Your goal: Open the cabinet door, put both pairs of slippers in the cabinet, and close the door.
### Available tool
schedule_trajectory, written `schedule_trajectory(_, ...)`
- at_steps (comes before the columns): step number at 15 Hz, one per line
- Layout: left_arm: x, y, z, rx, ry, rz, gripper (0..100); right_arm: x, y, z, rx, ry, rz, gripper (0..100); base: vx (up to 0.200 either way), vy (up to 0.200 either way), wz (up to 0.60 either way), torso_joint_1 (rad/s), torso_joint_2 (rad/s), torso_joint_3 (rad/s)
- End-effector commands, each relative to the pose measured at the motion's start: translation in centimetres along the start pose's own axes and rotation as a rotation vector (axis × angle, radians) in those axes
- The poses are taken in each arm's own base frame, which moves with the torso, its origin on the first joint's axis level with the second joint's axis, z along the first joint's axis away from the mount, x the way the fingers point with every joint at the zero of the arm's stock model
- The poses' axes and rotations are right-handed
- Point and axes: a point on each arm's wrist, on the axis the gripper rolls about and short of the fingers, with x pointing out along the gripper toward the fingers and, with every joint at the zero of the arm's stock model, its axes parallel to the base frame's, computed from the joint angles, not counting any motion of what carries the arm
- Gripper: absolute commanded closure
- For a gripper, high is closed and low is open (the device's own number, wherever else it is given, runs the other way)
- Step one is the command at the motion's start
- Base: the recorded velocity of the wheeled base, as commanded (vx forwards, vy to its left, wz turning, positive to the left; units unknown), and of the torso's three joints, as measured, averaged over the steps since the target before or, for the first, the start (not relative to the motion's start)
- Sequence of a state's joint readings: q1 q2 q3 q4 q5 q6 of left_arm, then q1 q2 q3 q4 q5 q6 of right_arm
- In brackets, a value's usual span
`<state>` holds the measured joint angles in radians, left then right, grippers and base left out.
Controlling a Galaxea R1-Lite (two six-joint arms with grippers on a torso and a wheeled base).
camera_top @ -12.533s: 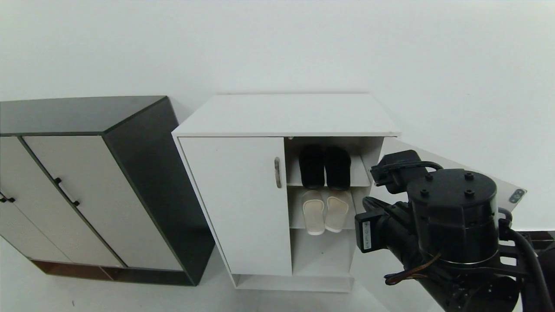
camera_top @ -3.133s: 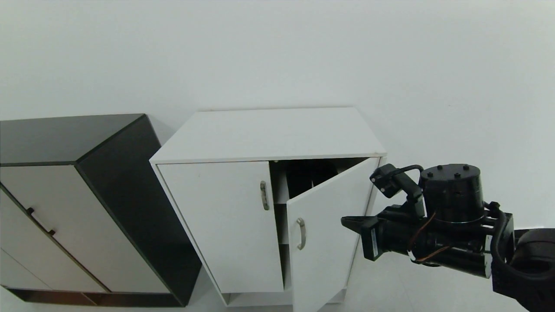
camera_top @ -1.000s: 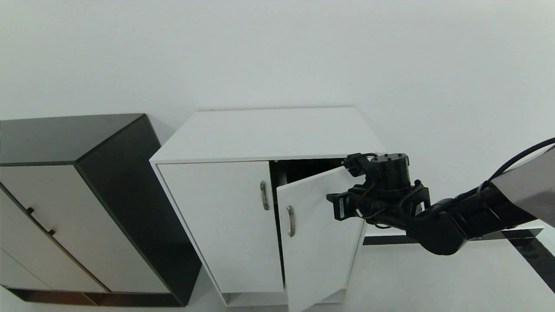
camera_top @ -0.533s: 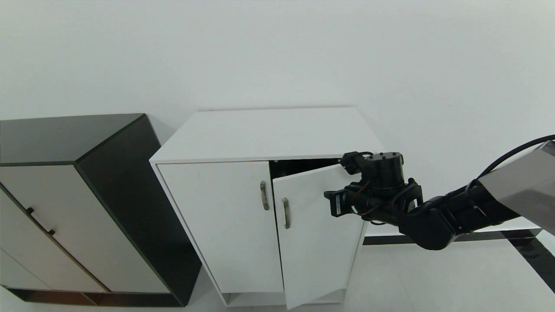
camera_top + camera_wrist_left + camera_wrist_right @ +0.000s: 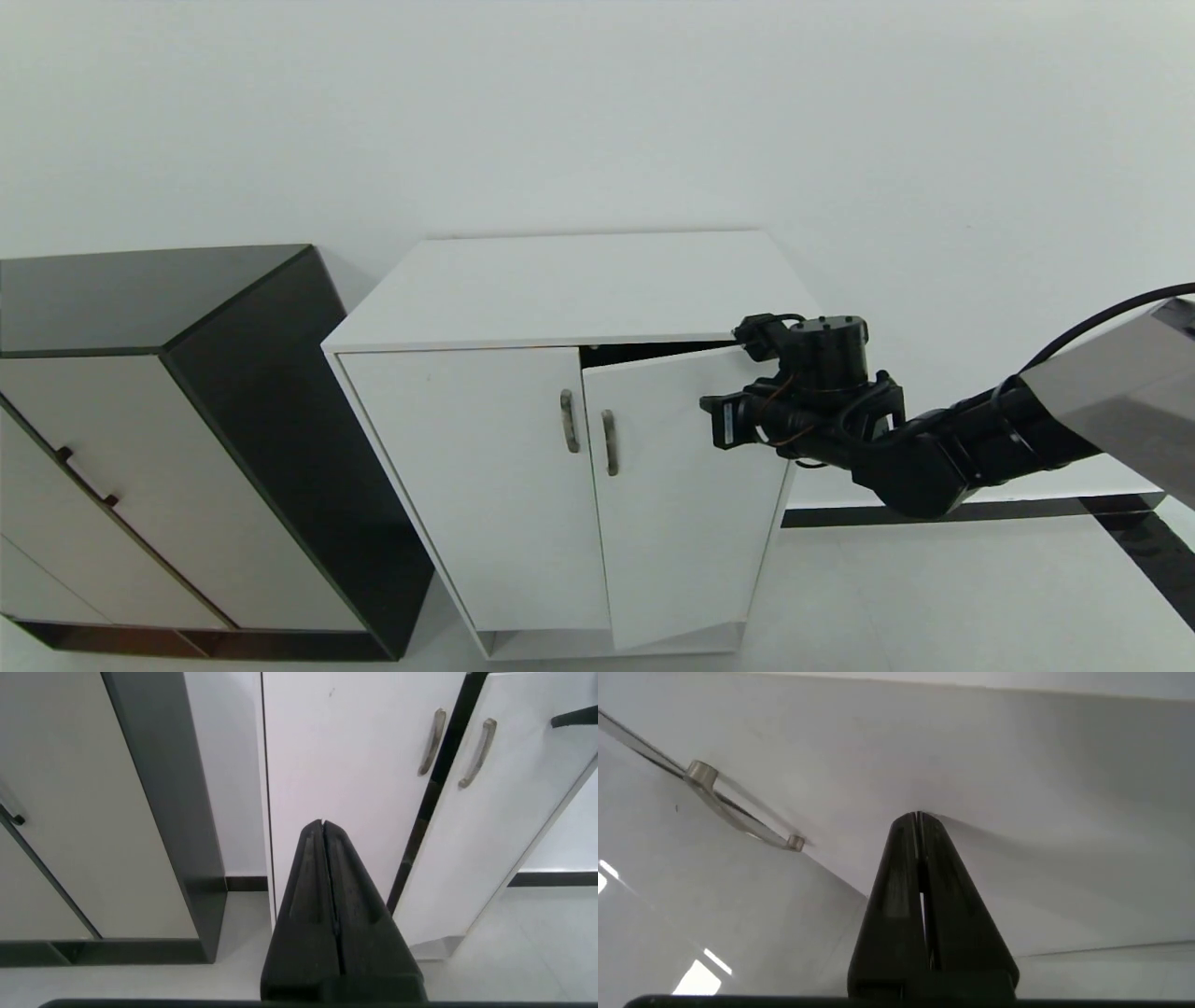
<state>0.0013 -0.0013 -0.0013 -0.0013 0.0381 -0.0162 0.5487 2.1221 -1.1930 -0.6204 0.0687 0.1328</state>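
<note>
A plain white wall [image 5: 597, 112] backs a pale floor [image 5: 934, 597], with a dark stripe [image 5: 980, 511] running along the floor to the right. Two cabinets stand side by side against the wall: a black cabinet [image 5: 280, 439] with pale doors on the left and the white cabinet [image 5: 579, 285] in the middle. The white cabinet's left door [image 5: 467, 485] is flush. Its right door [image 5: 681, 504] is slightly ajar, with a dark gap [image 5: 653, 353] under the top board and its lower corner standing just proud of the base. The two metal handles [image 5: 609, 442] sit close together at the centre seam.

The right pincer [image 5: 918, 819] is clenched with nothing in it, its tip against the face of the right door near the upper hinge side. The left pincer [image 5: 322, 826] is also clenched and empty. It is held low in front of the white cabinet, well apart from it.

At 12.5 s ago the right door stood wide open. A black pair of slippers lay on the top shelf and a pale pair on the shelf below, both inside the white cabinet. By 3.1 s ago the door was swung halfway in. Over the last second the right arm has stretched forward and pushed it from a clear angle to nearly closed, so the door now covers the shelves.
</note>
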Motion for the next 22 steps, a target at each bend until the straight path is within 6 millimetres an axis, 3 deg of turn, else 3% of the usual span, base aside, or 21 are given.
schedule_trajectory(1, 0.0, 0.0, 0.0, -0.001, 0.002, 0.002, 100, 0.2, -0.5, 0.1, 0.004, -0.004, -0.011, 100, 0.0, 0.0, 0.0, 0.0, 0.0, 0.0)
schedule_trajectory(6, 0.0, 0.0, 0.0, -0.001, 0.002, 0.001, 100, 1.2, -1.8, -0.1, 0.013, 0.002, -0.036, 100, 0.0, 0.0, 0.0, 0.0, 0.0, 0.0)
schedule_trajectory(17, 0.0, 0.0, 0.0, -0.002, 0.001, 0.002, 100, 1.4, -2.3, 0.2, 0.016, -0.008, -0.045, 100, 0.0, 0.0, 0.0, 0.0, 0.0, 0.0)
schedule_trajectory(22, 0.0, 0.0, 0.0, -0.002, 0.002, 0.002, 100, -0.1, -2.0, 0.5, 0.014, -0.006, -0.044, 100, 0.0, 0.0, 0.0, 0.0, 0.0, 0.0)
